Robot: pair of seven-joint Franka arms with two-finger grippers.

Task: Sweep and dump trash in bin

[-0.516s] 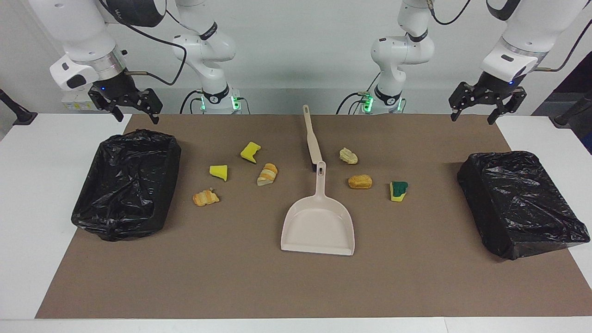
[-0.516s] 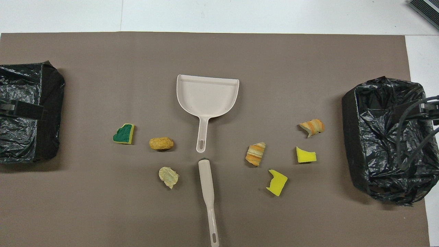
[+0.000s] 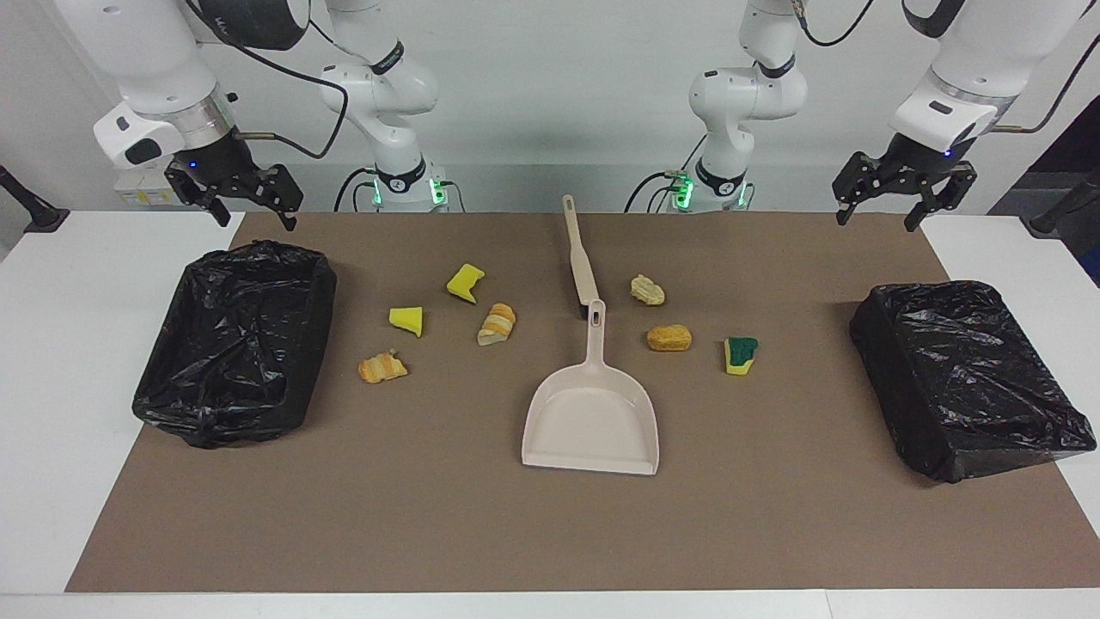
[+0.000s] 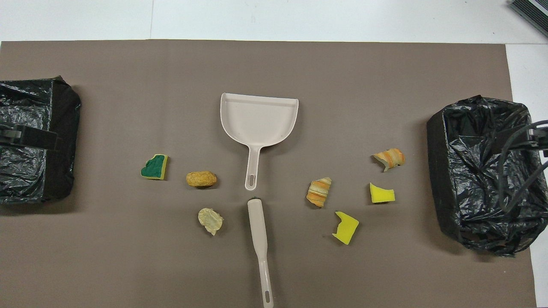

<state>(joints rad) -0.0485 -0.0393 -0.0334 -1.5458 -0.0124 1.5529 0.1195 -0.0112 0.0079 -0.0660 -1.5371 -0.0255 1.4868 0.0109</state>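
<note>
Both grippers, left gripper (image 3: 890,209) and right gripper (image 3: 243,206), gape empty, raised. Brush (image 3: 578,254), dustpan (image 3: 591,413) untouched. Grab handles squarely, then herd seven scraps.

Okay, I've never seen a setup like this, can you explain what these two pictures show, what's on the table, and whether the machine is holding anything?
Two white robot arms stand at a table. One picture faces them; the other looks down from above their end. The left gripper and the right gripper hang open and empty. On the brown mat lie a beige dustpan, a brush and seven scraps of trash. A black-lined bin sits at the right arm's end, another bin at the left arm's end.
</note>
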